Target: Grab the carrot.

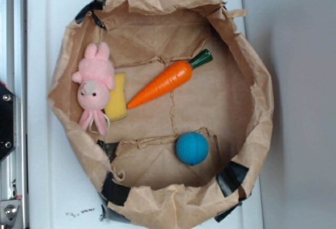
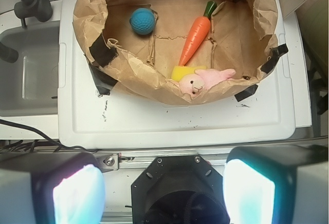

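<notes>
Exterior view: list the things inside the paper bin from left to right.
Pink bunny → yellow sponge → carrot → blue ball, all inside the brown paper bin.

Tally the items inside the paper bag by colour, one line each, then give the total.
Orange: 1, the carrot
Blue: 1, the ball
Yellow: 1, the sponge
Pink: 1, the plush bunny
Total: 4
</notes>
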{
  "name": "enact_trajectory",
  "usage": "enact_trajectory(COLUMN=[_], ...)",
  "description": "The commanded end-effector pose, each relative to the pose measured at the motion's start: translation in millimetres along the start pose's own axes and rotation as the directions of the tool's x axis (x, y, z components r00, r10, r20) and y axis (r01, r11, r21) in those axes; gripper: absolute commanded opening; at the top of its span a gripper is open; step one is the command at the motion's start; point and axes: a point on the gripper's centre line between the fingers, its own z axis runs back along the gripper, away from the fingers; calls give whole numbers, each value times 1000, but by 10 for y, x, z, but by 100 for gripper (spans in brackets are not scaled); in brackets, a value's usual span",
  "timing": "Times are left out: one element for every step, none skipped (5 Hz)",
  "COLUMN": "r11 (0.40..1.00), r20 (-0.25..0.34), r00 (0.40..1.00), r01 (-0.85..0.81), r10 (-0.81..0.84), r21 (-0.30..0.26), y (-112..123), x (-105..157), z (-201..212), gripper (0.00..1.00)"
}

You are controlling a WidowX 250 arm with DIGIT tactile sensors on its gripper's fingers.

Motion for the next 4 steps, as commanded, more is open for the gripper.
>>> enact_trajectory(r11=[1000, 998, 995, 995], r20=[0, -15, -35, -35], r00=[1000, 999, 996, 996], r01=[0, -33, -80, -80], r10=[0, 34, 82, 82], r21=[0, 51, 56, 56], y=[0, 33, 230, 230], x=[0, 4, 490, 490], z=[0, -22, -220, -220], gripper=[100, 100, 100, 100])
